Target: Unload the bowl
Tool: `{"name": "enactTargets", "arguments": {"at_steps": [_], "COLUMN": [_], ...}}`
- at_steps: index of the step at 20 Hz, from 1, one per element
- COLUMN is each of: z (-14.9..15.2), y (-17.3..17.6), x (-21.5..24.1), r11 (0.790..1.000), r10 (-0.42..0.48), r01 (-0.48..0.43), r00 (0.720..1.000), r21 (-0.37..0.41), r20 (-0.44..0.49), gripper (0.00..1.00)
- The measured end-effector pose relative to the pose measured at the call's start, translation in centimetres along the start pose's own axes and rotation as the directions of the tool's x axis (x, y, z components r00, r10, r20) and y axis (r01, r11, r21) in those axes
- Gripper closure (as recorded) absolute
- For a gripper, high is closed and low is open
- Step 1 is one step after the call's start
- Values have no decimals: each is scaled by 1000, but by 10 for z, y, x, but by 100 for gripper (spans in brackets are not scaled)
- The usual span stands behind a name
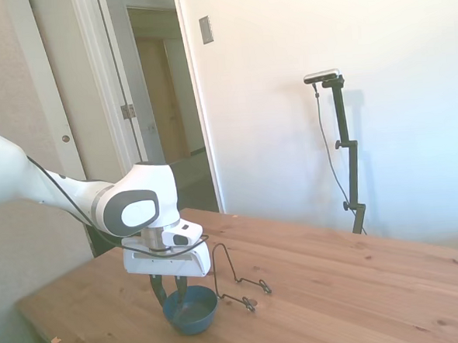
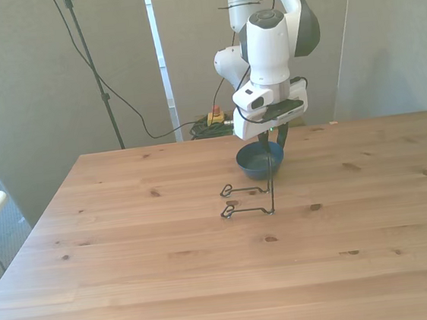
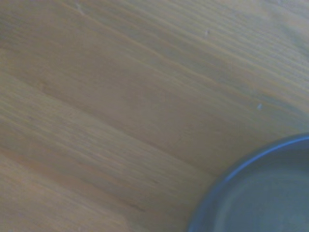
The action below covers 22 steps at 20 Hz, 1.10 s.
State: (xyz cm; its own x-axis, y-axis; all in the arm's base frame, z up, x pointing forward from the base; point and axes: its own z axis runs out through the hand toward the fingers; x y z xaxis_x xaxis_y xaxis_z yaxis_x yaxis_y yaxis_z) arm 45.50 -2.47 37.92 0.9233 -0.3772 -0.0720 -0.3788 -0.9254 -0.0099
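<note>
The small dark-blue bowl [image 1: 192,310] [image 2: 259,162] stands upright on the wooden table [image 1: 360,288], at the table's far side in the front view. My gripper [image 1: 170,298] [image 2: 271,145] points straight down over the bowl's rim. Its two dark fingers [image 1: 158,288] stand a little apart at the rim's edge, and I read them as open. A slice of the bowl [image 3: 270,193] and its lighter inside shows in a corner of the wrist view, with bare wood around it. Beside the bowl stands the thin black wire rack [image 1: 237,278] [image 2: 250,200], with nothing in it.
The wire rack's upright loop rises close to the gripper's hand in the side view. The table [image 2: 211,282] stretches wide toward the front view's near edge. A wall and an open doorway [image 1: 166,97] lie behind the table.
</note>
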Motion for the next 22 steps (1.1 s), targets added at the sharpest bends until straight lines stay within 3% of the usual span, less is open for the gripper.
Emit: {"name": "enactTargets", "arguments": {"at_steps": [7,11,22], "z": [-5,-19,-88], "y": [1,1,30], "x": [2,1,-44], "r11": [999,994,944], "r10": [44,107,312], "r01": [-44,-104,-274], "r00": [999,990,921], "r21": [9,36,184], "r20": [-27,-91,-231], "gripper": [0,0,0]}}
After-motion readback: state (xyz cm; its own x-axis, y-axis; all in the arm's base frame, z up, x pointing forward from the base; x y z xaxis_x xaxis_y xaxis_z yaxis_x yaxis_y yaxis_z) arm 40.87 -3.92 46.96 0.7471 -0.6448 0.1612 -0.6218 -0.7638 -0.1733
